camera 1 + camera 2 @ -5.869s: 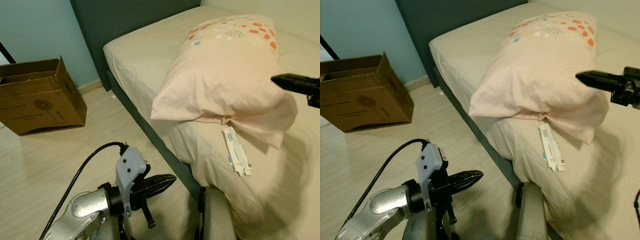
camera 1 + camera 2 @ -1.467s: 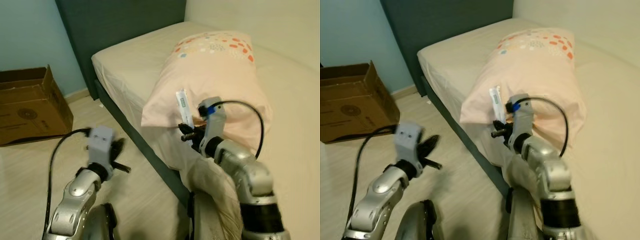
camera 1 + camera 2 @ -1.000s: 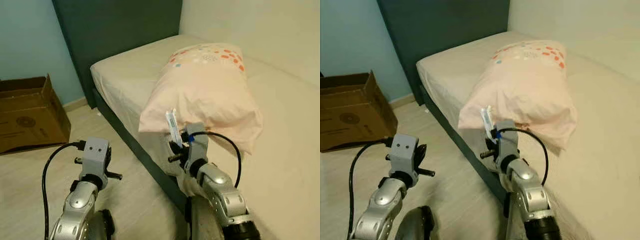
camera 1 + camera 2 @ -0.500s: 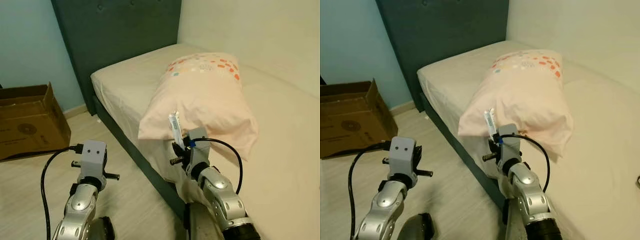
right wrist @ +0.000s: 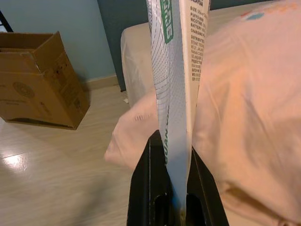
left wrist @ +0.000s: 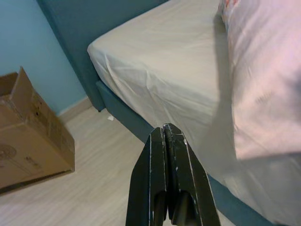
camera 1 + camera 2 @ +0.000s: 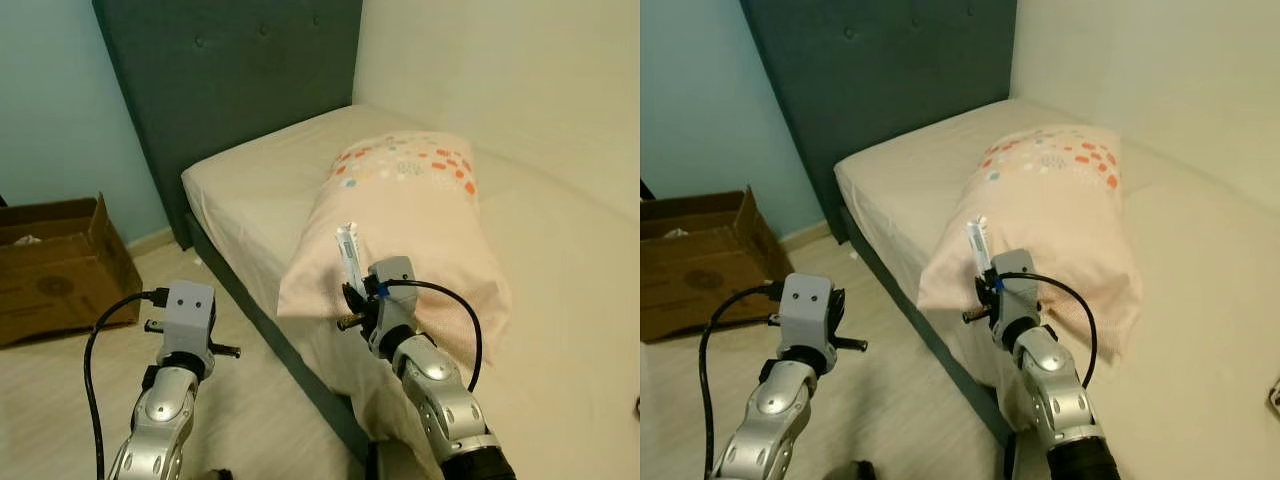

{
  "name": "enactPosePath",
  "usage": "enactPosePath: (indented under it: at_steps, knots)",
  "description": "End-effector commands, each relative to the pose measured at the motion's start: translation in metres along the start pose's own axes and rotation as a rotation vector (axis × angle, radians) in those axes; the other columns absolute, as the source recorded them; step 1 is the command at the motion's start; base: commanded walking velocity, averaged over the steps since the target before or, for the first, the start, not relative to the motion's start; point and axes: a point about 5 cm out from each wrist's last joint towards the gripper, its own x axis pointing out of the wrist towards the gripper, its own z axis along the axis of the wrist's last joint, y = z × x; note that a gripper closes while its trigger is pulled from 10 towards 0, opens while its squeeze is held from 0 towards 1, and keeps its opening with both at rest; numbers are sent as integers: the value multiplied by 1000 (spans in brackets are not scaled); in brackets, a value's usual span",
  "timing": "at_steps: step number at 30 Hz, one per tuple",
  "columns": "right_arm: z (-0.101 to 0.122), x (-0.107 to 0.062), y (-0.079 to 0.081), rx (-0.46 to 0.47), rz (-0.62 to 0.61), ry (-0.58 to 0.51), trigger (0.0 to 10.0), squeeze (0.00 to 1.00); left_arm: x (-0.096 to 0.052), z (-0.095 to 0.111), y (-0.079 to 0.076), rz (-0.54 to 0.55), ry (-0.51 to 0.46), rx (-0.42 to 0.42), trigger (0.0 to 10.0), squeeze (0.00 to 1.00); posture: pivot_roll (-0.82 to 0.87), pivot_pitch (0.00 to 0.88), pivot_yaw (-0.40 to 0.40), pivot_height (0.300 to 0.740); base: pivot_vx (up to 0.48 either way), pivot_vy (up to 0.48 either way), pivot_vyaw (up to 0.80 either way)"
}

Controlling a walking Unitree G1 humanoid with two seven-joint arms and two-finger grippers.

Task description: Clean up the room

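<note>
Item in hand: a long, flat white carton with green lettering and fine print (image 5: pixel 173 70), standing upright, its lower end pinched between the two black fingers of the right gripper (image 7: pixel 352 297), which are closed tight on it; the grip at one end leaves most of its length free above the fingers, probably so it can be dropped into a container end-first. It is held in front of the near corner of the pale pink pillow with orange and blue dots at its far end (image 7: pixel 415 210), clear of the bedding. The pillow lies on the cream-sheeted bed (image 7: pixel 910 165), which stands against a dark teal padded headboard (image 7: pixel 240 70). Left gripper (image 6: pixel 168 155): fingers pressed together, holding nothing, raised over the light wood floor (image 6: pixel 84 165) beside the bed's edge, apparently idle. Likely destination: the open brown cardboard box (image 7: pixel 695 260) on the floor by the light blue wall (image 7: pixel 695 110), well apart from the carton to the robot's left; it is judged to serve as the rubbish bin, so carrying the carton there seems the next step.
</note>
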Motion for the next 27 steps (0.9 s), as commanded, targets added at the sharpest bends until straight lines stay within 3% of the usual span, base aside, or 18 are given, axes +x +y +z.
enactPosePath:
  at_steps: [1, 12, 27]
  knots:
    - [-5, -1, 0, 17, -2, 2, 10000, 0, -1, -6, 0, 4, 18, 8, 10000, 0, -23, 62, -17, 613, 0, 0, 0]
    - [-4, -1, 2, 12, -9, -38, 10000, 0, 0, -8, 5, 27, 25, 12, 10000, 0, -18, 64, -10, 613, 0, 0, 0]
    - [-4, -1, 1, 12, -6, -49, 10000, 0, -1, -7, 4, 27, 12, 8, 10000, 0, -22, 64, -11, 653, 0, 0, 0]
